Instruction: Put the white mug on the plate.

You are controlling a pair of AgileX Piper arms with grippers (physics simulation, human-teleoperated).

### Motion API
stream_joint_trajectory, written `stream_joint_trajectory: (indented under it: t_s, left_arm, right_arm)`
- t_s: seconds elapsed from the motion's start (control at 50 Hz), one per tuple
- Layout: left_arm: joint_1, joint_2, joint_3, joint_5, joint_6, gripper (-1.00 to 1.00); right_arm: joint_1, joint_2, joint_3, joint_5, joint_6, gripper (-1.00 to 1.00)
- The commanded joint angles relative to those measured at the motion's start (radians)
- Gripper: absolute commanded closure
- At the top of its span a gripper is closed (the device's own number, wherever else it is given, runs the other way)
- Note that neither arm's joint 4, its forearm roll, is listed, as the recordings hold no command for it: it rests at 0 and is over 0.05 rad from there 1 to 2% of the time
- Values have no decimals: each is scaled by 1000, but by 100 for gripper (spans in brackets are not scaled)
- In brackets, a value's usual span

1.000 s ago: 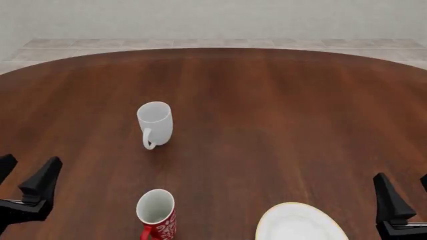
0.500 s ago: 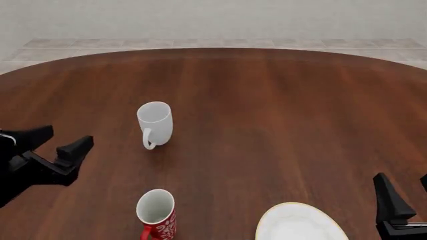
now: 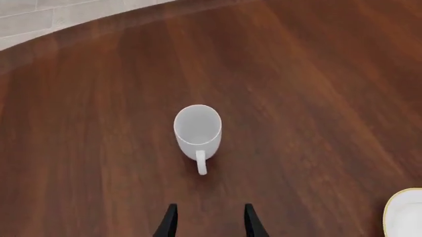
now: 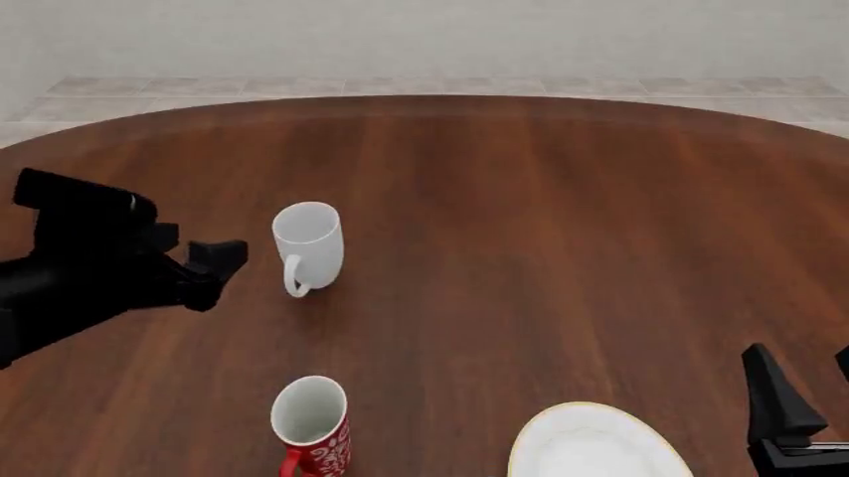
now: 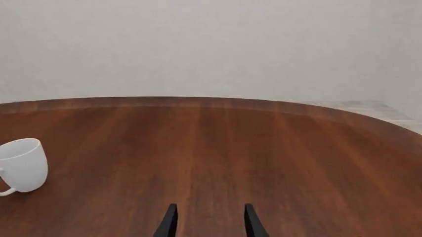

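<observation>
White mug (image 4: 308,246) is standing upright as the left gripper (image 3: 207,220), fingers spread and empty, is facing its handle; squaring on the body should help.

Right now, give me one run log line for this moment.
left gripper: jaws open, facing white mug, not touching | right gripper: open, idle | white mug: upright on table | plate: bare | red mug: untouched

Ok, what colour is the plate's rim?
Thin yellowish rim on the white plate, clearest in the front view.
</observation>
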Motion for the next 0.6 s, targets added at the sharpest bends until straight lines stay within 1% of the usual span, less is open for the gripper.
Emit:
stream_joint_trajectory:
  t_s: [0.02, 0.14, 0.22, 0.24, 0.34, 0.4, 0.44, 0.6]
  left_arm:
    - [-15, 139, -50, -10, -28, -100]
    - [-23, 202, -62, -10, -45, -100]
    - [-26, 222, -62, -21, -43, -100]
    - [-13, 237, -65, -21, -58, -100]
    - [-10, 272, -74, -30, -55, -100]
    - [6, 288, -76, -38, -31, -100]
    - [0, 297, -84, -43, -53, -100]
    - [10, 350, -102, -65, -57, -100]
  right_arm:
    - [0, 1, 1, -1, 0, -100]
    - [0, 1, 1, -1, 0, -100]
    - [0, 1, 1, -2, 0, -100]
    - [0, 1, 1, -1, 0, -100]
    - [0, 1, 1, -1, 0, -100]
    - [0, 1, 1, -2, 0, -100]
    - [0, 1, 1, -2, 1, -100]
    - [0, 1, 1, -2, 0, -100]
